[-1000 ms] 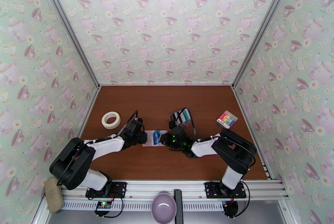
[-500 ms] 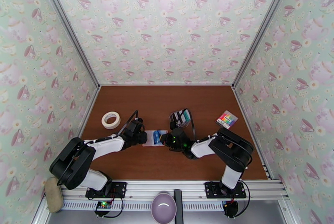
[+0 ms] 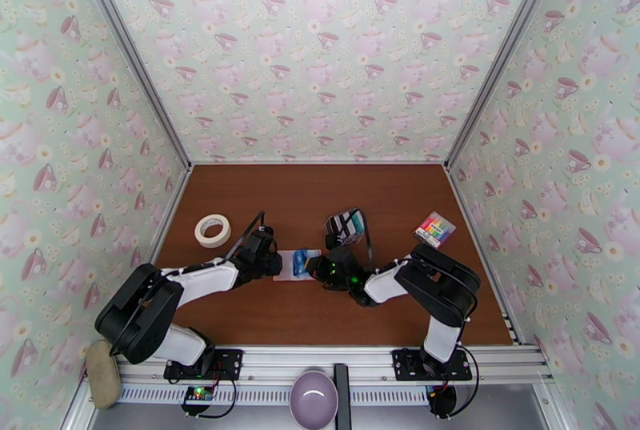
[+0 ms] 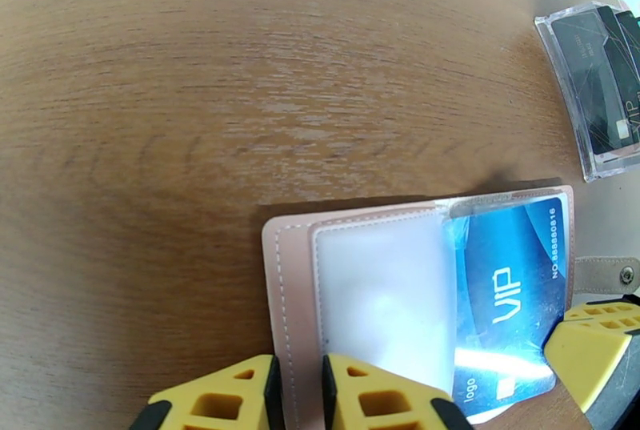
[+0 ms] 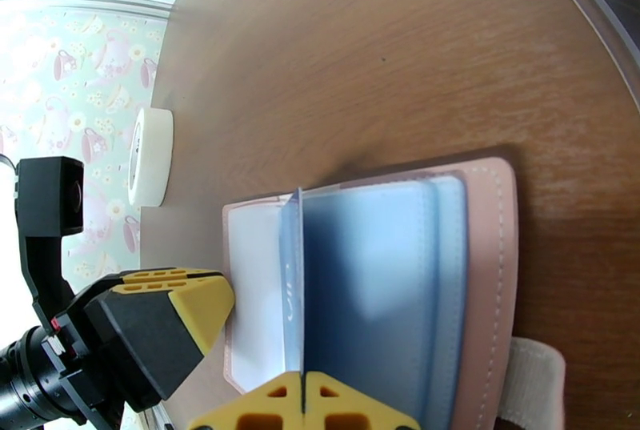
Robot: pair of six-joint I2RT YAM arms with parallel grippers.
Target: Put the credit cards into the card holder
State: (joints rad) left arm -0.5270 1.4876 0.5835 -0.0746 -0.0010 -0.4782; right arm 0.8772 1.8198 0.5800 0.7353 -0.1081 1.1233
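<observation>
Honestly, not much has changed in the last second. From above, the right arm's elbow has swung in a little and its hand (image 5: 304, 399) has crept a touch toward the card holder (image 4: 352, 279). Everything else has stayed put.

The card holder lies open on the worktop (image 4: 200, 87) between the two hands. The left hand (image 4: 300, 391) is still pinched on its near edge, pinning it down. The right hand is closed tight on a blue card (image 4: 512, 287). That card's leading edge is already under the clear sleeve, but most of it still sticks out.

My read is that the first card is going in slowly, more a careful push than a quick slide. The rest of the cards (image 4: 608, 95) are still in their stand nearby, so the job is at an early stage.
</observation>
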